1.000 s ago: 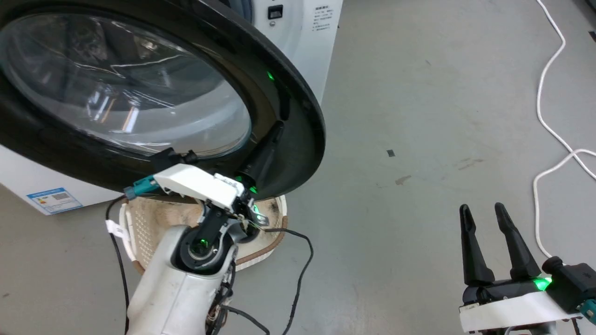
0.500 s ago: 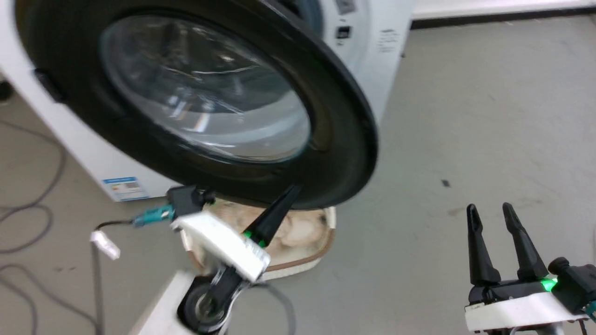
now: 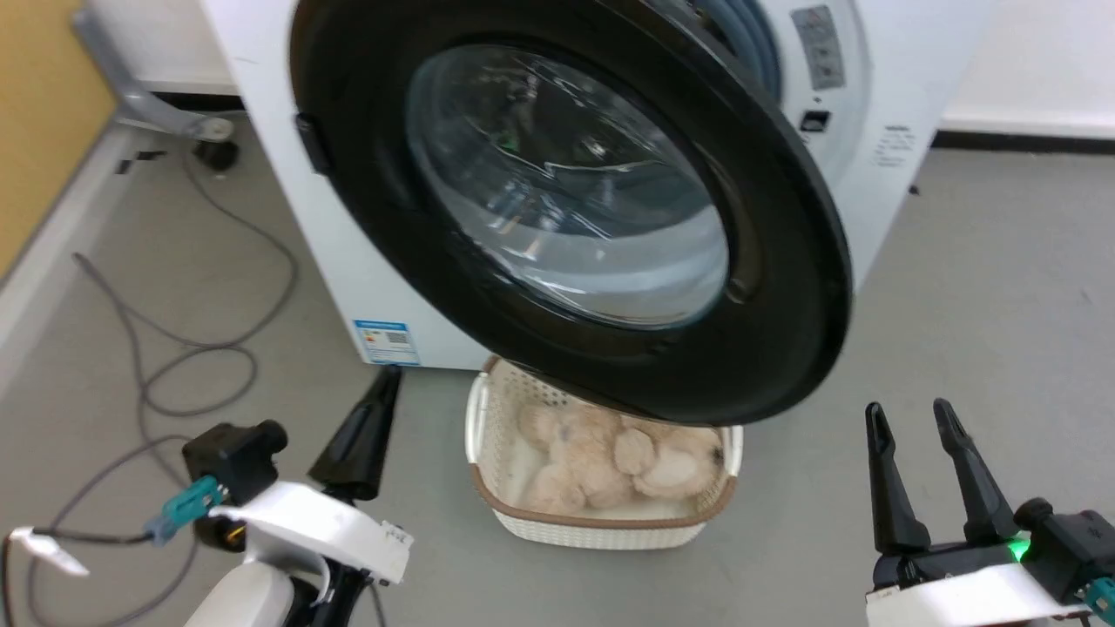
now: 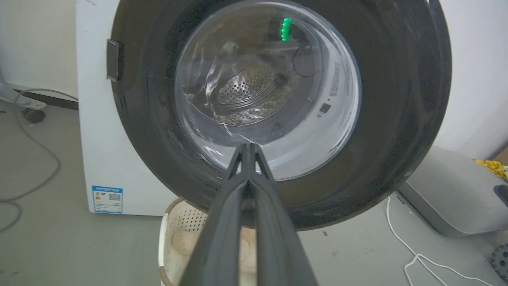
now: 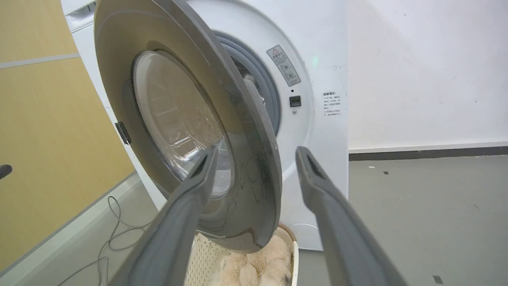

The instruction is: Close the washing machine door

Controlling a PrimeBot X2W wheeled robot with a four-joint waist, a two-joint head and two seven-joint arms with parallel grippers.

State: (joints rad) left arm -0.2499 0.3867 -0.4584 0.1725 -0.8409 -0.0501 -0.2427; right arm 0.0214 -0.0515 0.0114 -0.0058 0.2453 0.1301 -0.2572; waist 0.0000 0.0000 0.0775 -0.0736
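Left hand [image 3: 383,392] has pulled off the washing machine door [image 3: 784,261] (fingers [image 4: 238,198] together, empty); right hand [image 3: 908,411] gapes, empty.

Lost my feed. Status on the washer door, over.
Left gripper shut, empty. Right gripper open. Door ajar, unlatched. Basket on floor under its lower edge.

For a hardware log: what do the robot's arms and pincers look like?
The left pincer and right pincer each have two long black tapering fingers on white housings. Green light at the right's base; teal connector and cable at the left's.
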